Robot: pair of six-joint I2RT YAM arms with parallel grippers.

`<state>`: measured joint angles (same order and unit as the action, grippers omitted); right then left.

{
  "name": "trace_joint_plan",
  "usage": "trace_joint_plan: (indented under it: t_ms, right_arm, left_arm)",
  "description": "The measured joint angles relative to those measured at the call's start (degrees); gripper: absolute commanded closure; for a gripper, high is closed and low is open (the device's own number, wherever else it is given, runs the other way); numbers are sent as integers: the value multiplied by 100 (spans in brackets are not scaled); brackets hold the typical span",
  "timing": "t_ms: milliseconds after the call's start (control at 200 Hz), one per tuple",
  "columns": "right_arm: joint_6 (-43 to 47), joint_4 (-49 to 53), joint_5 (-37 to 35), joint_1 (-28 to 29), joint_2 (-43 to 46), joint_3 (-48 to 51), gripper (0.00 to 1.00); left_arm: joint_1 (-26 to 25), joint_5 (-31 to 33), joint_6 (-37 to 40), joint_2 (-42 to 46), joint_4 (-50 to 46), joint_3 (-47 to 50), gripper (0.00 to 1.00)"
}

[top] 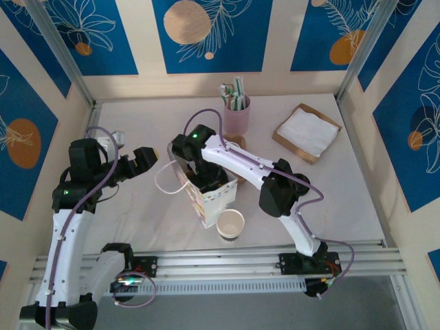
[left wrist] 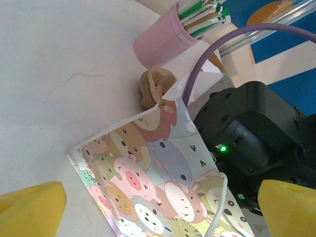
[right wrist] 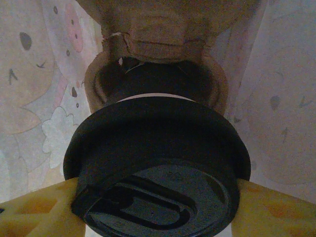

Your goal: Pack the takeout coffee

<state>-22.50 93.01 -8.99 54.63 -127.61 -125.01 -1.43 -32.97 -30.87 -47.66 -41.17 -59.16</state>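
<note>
The takeout coffee point(right wrist: 158, 163) shows its round black lid close up in the right wrist view, with my right gripper point(right wrist: 158, 207) shut on it and a yellow finger point(right wrist: 34, 212) pressing each side of the lid. Below it lies the brown cardboard carrier point(right wrist: 163, 29) with a dark round hole, inside the cartoon-printed paper bag point(top: 214, 199). From above, the right gripper point(top: 206, 175) reaches down into the bag's open top, and the cup is hidden there. My left gripper point(top: 152, 157) stands open just left of the bag point(left wrist: 148, 182), holding nothing.
A lidless white paper cup point(top: 230, 225) stands in front of the bag. The pink cup of straws point(top: 236, 113) is behind it, with a brown cardboard piece point(left wrist: 155, 86) at its foot. White napkins on a brown tray point(top: 307, 132) lie at the back right.
</note>
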Motion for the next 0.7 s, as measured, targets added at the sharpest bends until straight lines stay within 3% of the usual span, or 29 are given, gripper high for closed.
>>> trace_joint_plan:
  t_ms: [695]
  right_arm:
    - [24, -17, 24, 0, 68, 129, 37]
  left_arm:
    - [0, 0, -2, -2, -2, -4, 0]
